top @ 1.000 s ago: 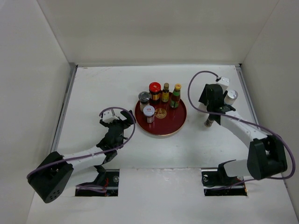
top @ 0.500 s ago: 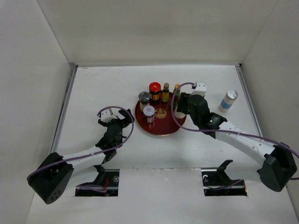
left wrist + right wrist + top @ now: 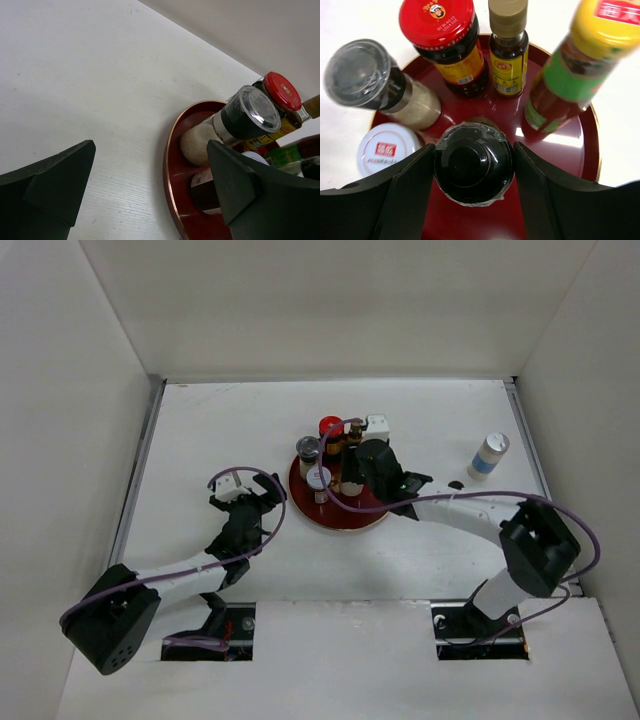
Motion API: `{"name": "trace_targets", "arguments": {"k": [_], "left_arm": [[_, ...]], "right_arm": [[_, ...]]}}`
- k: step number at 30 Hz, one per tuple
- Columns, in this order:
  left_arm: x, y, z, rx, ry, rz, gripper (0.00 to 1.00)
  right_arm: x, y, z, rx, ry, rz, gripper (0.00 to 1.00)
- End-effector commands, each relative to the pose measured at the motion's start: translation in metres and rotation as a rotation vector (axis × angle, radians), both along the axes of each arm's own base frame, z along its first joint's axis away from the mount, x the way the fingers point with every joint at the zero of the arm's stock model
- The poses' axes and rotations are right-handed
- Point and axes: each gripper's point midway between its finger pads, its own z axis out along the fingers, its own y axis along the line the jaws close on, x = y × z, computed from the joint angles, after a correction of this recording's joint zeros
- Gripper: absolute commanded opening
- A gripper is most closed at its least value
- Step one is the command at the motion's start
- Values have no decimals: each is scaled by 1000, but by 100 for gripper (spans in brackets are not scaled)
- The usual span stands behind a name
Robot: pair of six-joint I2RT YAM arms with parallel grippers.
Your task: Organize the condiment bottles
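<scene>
Right fingers [image 3: 405,200] clamp a dark-lidded spice jar [image 3: 472,170] above the middle of the red tray [image 3: 580,150].
The right gripper [image 3: 473,150] stood at the tray's right rim 0.5 s ago; now it hangs among 5 bottles: red-capped jar [image 3: 437,22], gold-capped bottle [image 3: 507,45], green-labelled sauce bottle [image 3: 570,75], clear-lidded grinder [image 3: 370,80] and white-lidded jar [image 3: 387,147]. Whether the held jar's base touches the tray cannot be told. The blue-banded shaker [image 3: 489,456] stays on the table, well right. The left gripper [image 3: 150,165] remains spread, unmoved, left of the tray.
</scene>
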Motion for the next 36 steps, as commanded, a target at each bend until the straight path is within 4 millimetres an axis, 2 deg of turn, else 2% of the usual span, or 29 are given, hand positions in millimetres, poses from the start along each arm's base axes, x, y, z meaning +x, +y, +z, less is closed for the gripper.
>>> {"name": "trace_targets", "arguments": {"k": [1, 10, 13, 15, 18, 22, 26, 28, 31, 34, 36], "left_arm": [[6, -2, 11, -48, -43, 7, 97], [4, -3, 14, -62, -59, -4, 97], [5, -4, 12, -56, -52, -5, 97], [6, -5, 11, -53, -47, -5, 97], [4, -6, 16, -63, -61, -11, 97], [5, -6, 14, -58, -55, -11, 97], [4, -8, 17, -62, -63, -18, 97], [3, -8, 16, -60, -61, -18, 97], [3, -10, 18, -66, -67, -27, 97], [5, -11, 13, -57, -52, -25, 97], [4, -13, 15, -61, -56, -33, 97]], "right_arm": [[35, 21, 60, 126, -176, -8, 54], [49, 19, 29, 73, -153, -56, 58], [48, 19, 26, 75, -145, -53, 64], [46, 20, 34, 86, -156, -47, 76], [42, 16, 53, 109, -183, -47, 88], [29, 6, 86, 151, -223, -44, 95], [7, -15, 105, 183, -246, -57, 99], [-6, -28, 109, 205, -257, -70, 99], [-16, -70, 107, 213, -279, -161, 97], [-29, -137, 97, 195, -291, -353, 93], [-41, -192, 88, 164, -290, -532, 94]]}}
